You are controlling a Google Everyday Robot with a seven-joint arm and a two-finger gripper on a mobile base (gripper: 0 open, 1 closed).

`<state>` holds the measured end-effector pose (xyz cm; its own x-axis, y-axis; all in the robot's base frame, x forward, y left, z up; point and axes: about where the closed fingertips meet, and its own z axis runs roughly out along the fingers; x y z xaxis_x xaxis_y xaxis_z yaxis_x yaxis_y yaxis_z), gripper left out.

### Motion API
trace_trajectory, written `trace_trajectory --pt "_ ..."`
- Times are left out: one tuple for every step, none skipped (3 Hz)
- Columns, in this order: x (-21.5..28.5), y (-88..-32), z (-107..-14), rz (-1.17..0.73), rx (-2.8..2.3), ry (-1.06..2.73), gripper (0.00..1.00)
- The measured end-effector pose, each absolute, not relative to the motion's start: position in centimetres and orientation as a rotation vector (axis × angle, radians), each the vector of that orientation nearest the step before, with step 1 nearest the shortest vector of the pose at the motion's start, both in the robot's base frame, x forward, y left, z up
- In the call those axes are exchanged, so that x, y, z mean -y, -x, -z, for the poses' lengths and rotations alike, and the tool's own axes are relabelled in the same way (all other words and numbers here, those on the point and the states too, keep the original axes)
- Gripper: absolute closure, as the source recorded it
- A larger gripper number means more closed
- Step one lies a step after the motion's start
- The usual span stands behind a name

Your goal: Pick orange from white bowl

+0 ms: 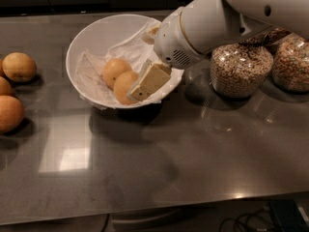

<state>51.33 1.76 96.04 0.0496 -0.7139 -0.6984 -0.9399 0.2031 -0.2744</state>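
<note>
Our gripper (139, 90) reaches into the white bowl (91, 33) on the table (193, 153); it is close to the orange (120, 87) (the nearer fruit); it is open and grips nothing.

Gripper (141, 87) inside white bowl (95, 34), close to the orange (122, 86).

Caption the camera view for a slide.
Claw inside the white bowl, beside the orange; cereal jars stand nearby.

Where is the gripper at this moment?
In the camera view, the gripper is inside the white bowl, in its right part, close beside the orange. A cereal jar stands further right.
</note>
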Motion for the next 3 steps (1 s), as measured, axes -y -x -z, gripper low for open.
trace_trajectory --pt "-2.5 -52.5 -95.3 -0.363 -1.707 1.571 0.27" --pt "-3.0 -53.2 -94.8 -0.359 -1.704 1.583 0.25" --pt "-3.5 -53.8 -93.8 -0.372 -1.713 1.592 0.29"
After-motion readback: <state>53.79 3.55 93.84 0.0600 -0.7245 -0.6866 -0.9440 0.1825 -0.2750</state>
